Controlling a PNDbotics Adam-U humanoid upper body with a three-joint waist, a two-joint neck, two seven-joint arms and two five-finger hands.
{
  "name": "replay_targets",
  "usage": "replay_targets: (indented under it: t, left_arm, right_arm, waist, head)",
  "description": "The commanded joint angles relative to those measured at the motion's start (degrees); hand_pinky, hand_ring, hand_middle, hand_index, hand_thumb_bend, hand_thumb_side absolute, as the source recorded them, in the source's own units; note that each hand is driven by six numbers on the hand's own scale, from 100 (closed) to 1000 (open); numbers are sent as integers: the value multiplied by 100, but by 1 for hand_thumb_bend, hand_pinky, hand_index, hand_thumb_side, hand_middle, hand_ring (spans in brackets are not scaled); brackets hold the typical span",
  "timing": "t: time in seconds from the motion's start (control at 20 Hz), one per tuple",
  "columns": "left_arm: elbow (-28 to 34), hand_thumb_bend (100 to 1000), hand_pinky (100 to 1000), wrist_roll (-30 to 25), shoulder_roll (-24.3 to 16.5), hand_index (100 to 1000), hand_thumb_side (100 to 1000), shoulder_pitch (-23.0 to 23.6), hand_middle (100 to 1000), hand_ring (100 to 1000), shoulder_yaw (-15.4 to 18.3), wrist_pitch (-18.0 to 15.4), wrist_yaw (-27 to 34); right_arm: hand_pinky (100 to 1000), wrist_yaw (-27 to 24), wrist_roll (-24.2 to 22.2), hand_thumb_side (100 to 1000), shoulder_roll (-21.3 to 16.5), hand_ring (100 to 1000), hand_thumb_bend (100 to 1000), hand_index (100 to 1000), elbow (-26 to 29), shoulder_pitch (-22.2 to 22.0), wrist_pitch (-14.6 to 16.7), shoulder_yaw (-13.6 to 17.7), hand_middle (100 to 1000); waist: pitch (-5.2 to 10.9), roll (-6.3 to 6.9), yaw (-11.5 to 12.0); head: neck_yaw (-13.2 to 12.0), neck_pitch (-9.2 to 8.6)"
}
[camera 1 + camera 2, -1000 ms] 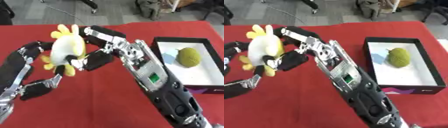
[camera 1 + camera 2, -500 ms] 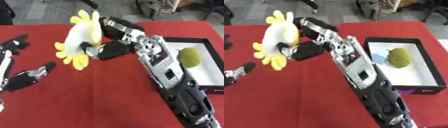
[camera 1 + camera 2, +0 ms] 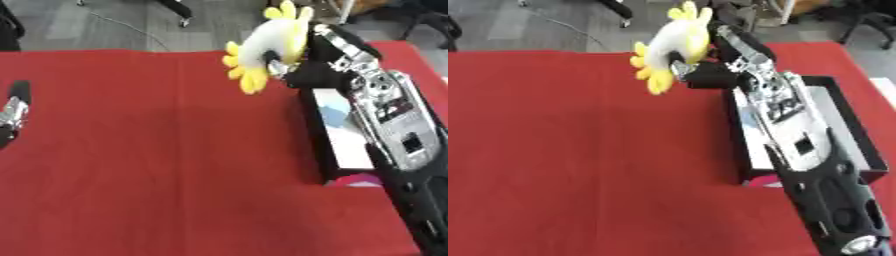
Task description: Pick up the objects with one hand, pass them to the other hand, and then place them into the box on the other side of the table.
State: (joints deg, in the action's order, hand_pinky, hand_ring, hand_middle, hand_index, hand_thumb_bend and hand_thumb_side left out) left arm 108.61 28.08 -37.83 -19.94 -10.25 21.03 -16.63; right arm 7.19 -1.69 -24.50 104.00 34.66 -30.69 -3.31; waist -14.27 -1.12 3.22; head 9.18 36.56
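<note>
place: office or lab | cues: grey carpet (image 3: pixel 105 30); chair wheels (image 3: pixel 626 22); red-covered table (image 3: pixel 157 150)

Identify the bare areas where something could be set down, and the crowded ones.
Free: the red tablecloth from the box leftward. Crowded: the box, which the right arm overlies; the right hand holds the white-and-yellow plush toy above its far left corner. The left hand shows at the left edge.
</note>
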Motion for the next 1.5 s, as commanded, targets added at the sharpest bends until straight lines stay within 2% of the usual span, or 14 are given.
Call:
replay_targets:
  t: [0.05,0.25,0.45,0.6,0.65,0.75,0.8,0.85,0.9,1.1,1.2,1.3,1.45,1.5]
  left_arm:
    - [63,351,671,290,-17,799,618,67,607,657,246,-105,141]
    - [33,341,659,545,105,805,631,197,610,653,377,-261,278]
    - [18,329,654,706,228,822,655,243,627,661,461,-488,419]
    - [-9,323,653,831,333,819,655,245,625,659,526,-603,485]
    - [-16,324,653,857,353,819,654,246,625,659,535,-622,494]
    - [-23,324,654,894,379,820,653,246,625,659,544,-647,500]
    - [-23,325,654,905,389,820,651,246,625,659,548,-652,495]
    - [-22,326,654,911,395,820,649,247,625,659,552,-652,490]
    - [-22,326,655,915,398,820,649,248,625,659,555,-648,486]
    - [-26,325,656,922,421,821,648,252,622,659,560,-624,491]
    - [-33,323,655,928,438,820,645,251,621,658,566,-615,495]
    - [-34,322,655,942,455,820,644,248,621,658,577,-612,493]
    - [-35,317,654,956,476,819,638,247,619,657,586,-604,484]
    - [-35,316,654,963,483,818,637,246,618,657,590,-601,483]
  right_arm:
    - [937,-18,612,133,-456,1000,100,563,-95,-123,-30,460,529]
    - [923,254,1197,141,-699,1000,100,580,-377,-445,-109,867,535]
    - [910,682,1407,126,-792,1000,100,621,-617,-695,-187,1099,566]
    - [913,1107,1146,100,-837,1000,100,776,-726,-874,-130,1129,702]
    - [922,1247,979,100,-847,1000,100,811,-753,-920,-94,1134,741]
    - [970,1558,563,100,-848,1000,100,974,-812,-990,-19,1148,876]
    - [996,1763,310,100,-849,1000,100,1000,-851,-1025,32,1159,935]
    - [1000,1995,78,251,-849,1000,100,1000,-887,-1050,74,1182,983]
    - [1000,2259,-136,387,-847,1000,100,1000,-913,-1067,108,1215,991]
    - [1000,3072,-601,656,-808,1000,100,1000,-890,-1092,84,1361,1000]
    - [1000,3280,-643,695,-785,1000,100,1000,-817,-1101,5,1422,1000]
    - [1000,3353,-617,687,-768,1000,100,1000,-724,-1106,-64,1463,1000]
    - [1000,3318,-471,617,-742,1000,100,1000,-513,-1109,-130,1503,1000]
    - [1000,3258,-395,564,-732,1000,100,1000,-420,-1106,-153,1513,1000]
  waist:
    - [75,20,-12]
    - [64,30,-27]
    - [56,28,-29]
    - [52,22,-25]
    - [52,21,-25]
    - [52,20,-25]
    - [52,21,-25]
    - [53,22,-26]
    - [54,24,-28]
    - [60,30,-35]
    - [62,31,-38]
    - [64,30,-41]
    - [64,31,-45]
    - [65,31,-47]
  head:
    - [136,-94]
    - [342,-141]
    - [502,-186]
    - [550,-226]
    - [552,-232]
    - [557,-247]
    - [556,-256]
    - [550,-263]
    - [541,-268]
    - [516,-285]
    - [505,-291]
    - [490,-297]
    - [440,-302]
    - [421,-300]
